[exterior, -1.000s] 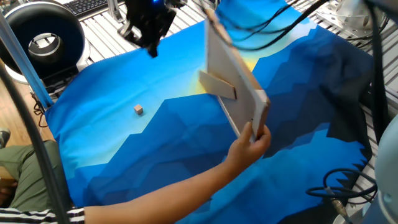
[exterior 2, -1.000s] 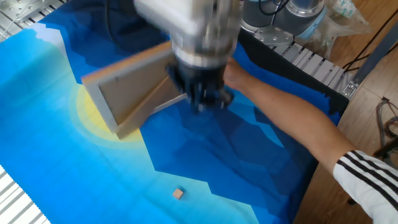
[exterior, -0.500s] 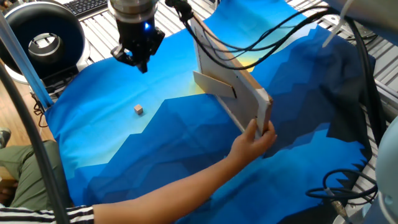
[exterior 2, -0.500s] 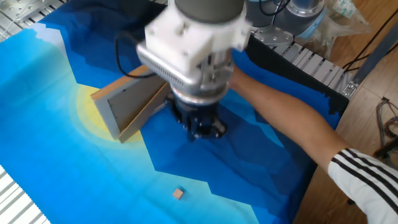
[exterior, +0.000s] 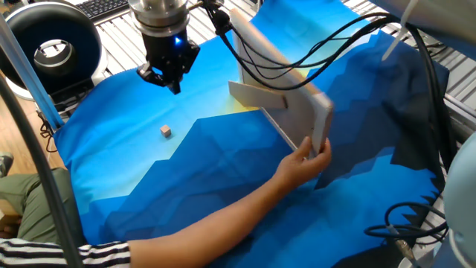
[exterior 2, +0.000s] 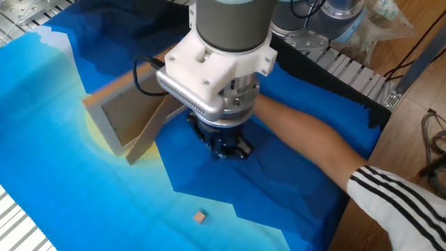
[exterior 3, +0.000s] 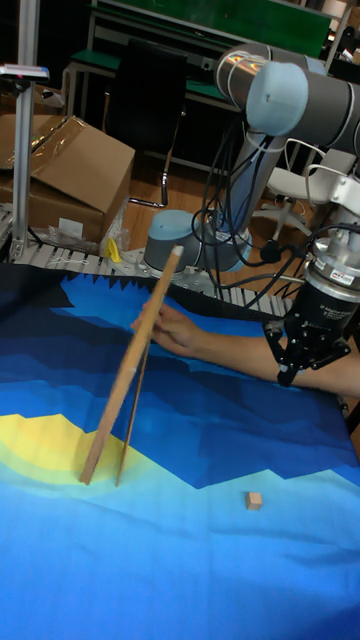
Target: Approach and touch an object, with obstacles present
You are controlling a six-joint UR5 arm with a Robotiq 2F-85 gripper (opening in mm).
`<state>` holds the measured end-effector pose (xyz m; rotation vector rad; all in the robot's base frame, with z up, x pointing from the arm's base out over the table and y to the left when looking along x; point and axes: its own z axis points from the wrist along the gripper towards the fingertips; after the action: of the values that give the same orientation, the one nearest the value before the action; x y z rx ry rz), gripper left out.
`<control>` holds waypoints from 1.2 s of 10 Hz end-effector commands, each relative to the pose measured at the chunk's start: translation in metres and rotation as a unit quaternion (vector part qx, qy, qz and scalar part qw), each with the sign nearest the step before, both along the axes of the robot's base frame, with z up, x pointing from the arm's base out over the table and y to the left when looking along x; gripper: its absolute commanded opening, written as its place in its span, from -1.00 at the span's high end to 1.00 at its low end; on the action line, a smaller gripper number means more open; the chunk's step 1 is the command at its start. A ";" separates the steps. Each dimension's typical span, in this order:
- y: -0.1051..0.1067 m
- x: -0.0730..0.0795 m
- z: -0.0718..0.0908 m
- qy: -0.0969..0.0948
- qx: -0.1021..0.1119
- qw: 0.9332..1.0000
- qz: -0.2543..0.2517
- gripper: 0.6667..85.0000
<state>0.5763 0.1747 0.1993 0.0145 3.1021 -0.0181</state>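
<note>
The object, a tiny light-brown wooden cube (exterior: 165, 131), lies on the blue cloth, also visible as the cube (exterior 2: 200, 217) and the cube (exterior 3: 254, 500). My gripper (exterior: 173, 84) hangs above the cloth, behind and a little to the right of the cube and apart from it; its fingers taper to a point and hold nothing. It also shows as the gripper (exterior 2: 226, 150) and the gripper (exterior 3: 292, 372). The obstacles, a light-wood board (exterior: 296, 95) with a brown prop panel (exterior: 256, 94), stand tilted to the gripper's right. A person's hand (exterior: 306, 159) holds the board's near end.
The person's arm (exterior: 208, 223) reaches across the near side of the cloth. A black round device (exterior: 52, 48) stands at the back left corner. Black cables (exterior: 297, 56) trail from the gripper over the board. Metal slats (exterior 2: 17, 223) edge the cloth.
My gripper has come down and forward toward the cube. The hand has shifted and tilted the board a little to the right. The cube has not moved.
</note>
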 end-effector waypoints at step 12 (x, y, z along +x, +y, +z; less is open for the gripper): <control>0.029 0.070 -0.115 -0.036 0.056 0.998 -0.017 0.99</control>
<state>0.6328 0.2129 0.1095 0.0886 3.0355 0.1579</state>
